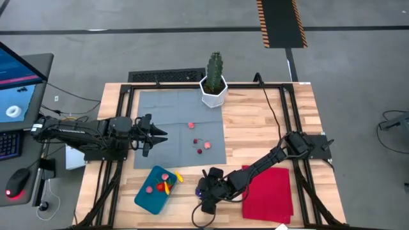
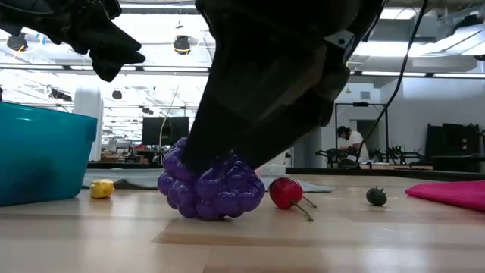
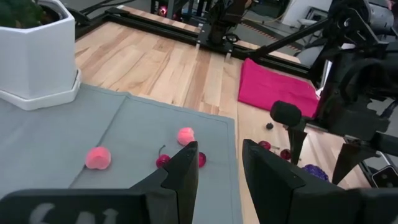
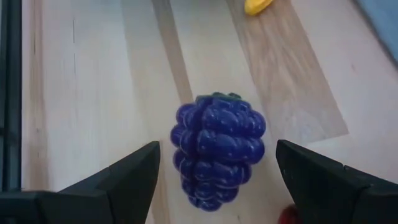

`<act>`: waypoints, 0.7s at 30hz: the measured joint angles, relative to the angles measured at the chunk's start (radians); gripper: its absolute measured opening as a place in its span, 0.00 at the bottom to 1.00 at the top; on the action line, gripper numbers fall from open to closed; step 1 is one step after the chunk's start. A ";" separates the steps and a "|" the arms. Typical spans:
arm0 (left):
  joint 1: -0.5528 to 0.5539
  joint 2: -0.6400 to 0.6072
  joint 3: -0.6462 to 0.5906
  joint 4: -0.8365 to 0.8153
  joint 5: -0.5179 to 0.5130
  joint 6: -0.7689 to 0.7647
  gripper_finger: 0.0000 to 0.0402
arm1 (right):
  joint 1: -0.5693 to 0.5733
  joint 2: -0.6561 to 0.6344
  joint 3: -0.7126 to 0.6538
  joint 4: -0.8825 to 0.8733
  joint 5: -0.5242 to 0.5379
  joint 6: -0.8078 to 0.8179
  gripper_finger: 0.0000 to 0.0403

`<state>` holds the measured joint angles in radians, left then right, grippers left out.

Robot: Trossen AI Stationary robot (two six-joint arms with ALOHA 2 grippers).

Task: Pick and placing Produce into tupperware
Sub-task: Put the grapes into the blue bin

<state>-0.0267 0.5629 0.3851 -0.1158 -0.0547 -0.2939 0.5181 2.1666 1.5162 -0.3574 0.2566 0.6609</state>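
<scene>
Grapes (image 4: 217,148) sat right under the right wrist camera, lying on bare wood between the right gripper's (image 4: 217,180) spread fingers, which flanked the bunch without touching it. Seen from above, that gripper (image 1: 206,195) hung at about six o'clock on the table, its arm folded low across the red cloth (image 1: 268,191), with the tub (image 1: 146,199) just off at its nine o'clock (several pieces already lay inside). To do this step well, I would judge the fingers should drop until they bracket the bunch's widest part, stay centred, and close gently, since the knobbly plastic could squirt sideways toward the yellow piece (image 2: 101,188) nearby. Cherries (image 2: 285,192) lay just beside the grapes and are best left undisturbed. At nine o'clock the left gripper (image 1: 153,135) hovered over the grey mat (image 1: 160,108), fingers parted and empty, pointing toward pink pieces (image 3: 98,157) and more cherries.
</scene>
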 joint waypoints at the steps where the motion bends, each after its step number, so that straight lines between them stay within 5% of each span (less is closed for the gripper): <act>1: 0.000 0.000 0.000 0.000 0.000 0.000 0.28 | -0.003 0.000 0.000 -0.002 -0.009 0.001 0.85; 7: 0.000 0.000 0.000 -0.001 -0.003 0.000 0.28 | -0.012 0.039 0.002 0.034 -0.036 0.004 0.81; 16: 0.000 0.000 0.000 -0.006 -0.008 0.000 0.28 | -0.016 0.038 0.002 0.059 -0.048 -0.047 0.56; 21: 0.000 0.000 0.000 -0.004 -0.010 0.000 0.28 | -0.017 -0.005 0.002 0.066 -0.050 -0.091 0.58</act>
<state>-0.0269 0.5629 0.3851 -0.1197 -0.0650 -0.2939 0.5015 2.1616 1.5181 -0.2917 0.2065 0.5700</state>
